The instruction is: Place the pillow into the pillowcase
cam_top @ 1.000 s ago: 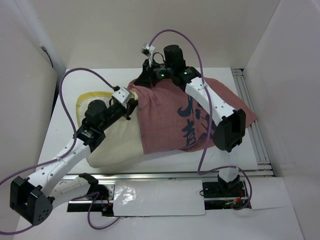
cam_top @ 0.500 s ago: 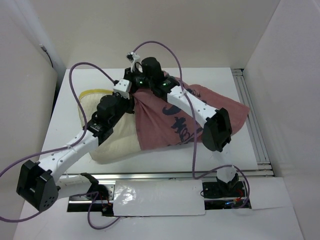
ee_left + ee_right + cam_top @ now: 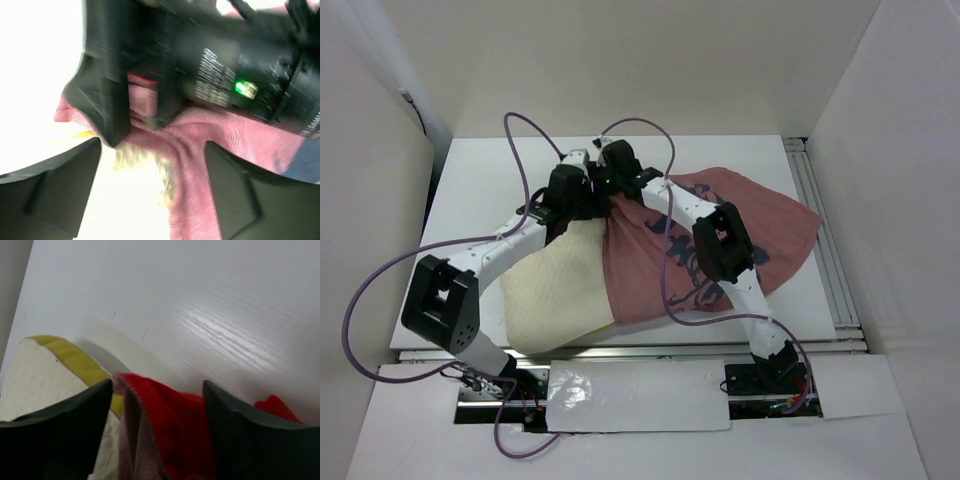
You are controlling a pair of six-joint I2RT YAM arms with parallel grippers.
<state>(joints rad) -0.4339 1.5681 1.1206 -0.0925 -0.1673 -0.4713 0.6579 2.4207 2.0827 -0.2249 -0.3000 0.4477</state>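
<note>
The cream pillow (image 3: 552, 290) lies at centre-left of the table, its right part inside the pink-red pillowcase (image 3: 760, 225), whose dark calligraphy side faces up. Both grippers meet at the case's far opening edge. My left gripper (image 3: 578, 190) is open; in the left wrist view its jaws (image 3: 152, 170) stand wide over the pillowcase hem (image 3: 200, 145) and the fuzzy pillow edge (image 3: 142, 160). My right gripper (image 3: 607, 178) is open too. In the right wrist view the loose red pillowcase edge (image 3: 160, 420) rises between its wide-apart fingers (image 3: 157, 390), beside the pillow's yellow piping (image 3: 75, 360).
The right arm's black wrist body (image 3: 225, 60), with a green light, fills the top of the left wrist view, close to my left gripper. Purple cables (image 3: 520, 135) loop over the table's far side. A metal rail (image 3: 825, 250) runs along the right edge.
Both grippers were shut on the pillowcase's edge and lowered it toward the table. Both have now opened and let the fabric go. The arms' elbows swung toward the centre.
</note>
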